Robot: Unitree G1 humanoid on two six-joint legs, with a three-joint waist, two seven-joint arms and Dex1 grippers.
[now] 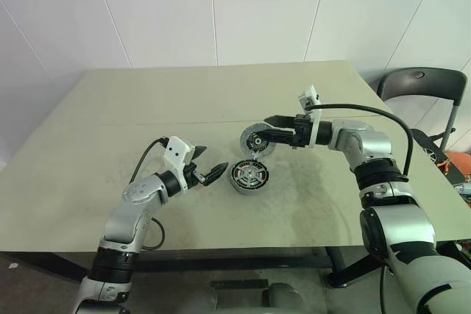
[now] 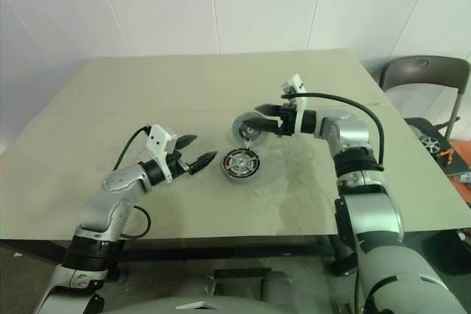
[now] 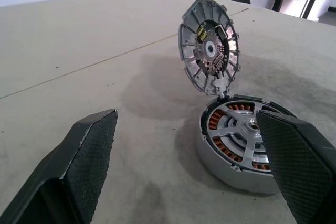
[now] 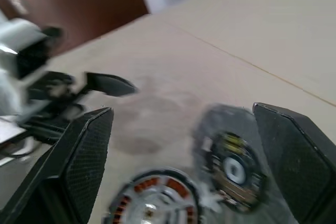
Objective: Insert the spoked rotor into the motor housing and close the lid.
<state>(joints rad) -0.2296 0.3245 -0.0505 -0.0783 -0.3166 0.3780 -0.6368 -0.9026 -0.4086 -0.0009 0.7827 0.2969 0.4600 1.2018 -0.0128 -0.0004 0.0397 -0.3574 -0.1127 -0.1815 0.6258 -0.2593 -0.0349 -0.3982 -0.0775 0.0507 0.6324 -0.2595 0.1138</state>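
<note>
The motor housing (image 3: 231, 169) sits near the middle of the table, copper windings showing. The spoked rotor (image 3: 239, 128) lies inside it, silver spokes and hub up. The lid (image 3: 209, 51), a light grey round cap, stands tilted on its edge at the housing's far rim, with its ribbed inner face toward the housing. My right gripper (image 1: 263, 130) is open above the lid's top, clear of it. My left gripper (image 1: 210, 163) is open and empty, just left of the housing and pointing at it.
The beige table (image 1: 147, 108) has a faint seam line across it behind the parts. A dark chair (image 1: 423, 82) stands beyond the table's right back corner. The table's front edge is close below my arms.
</note>
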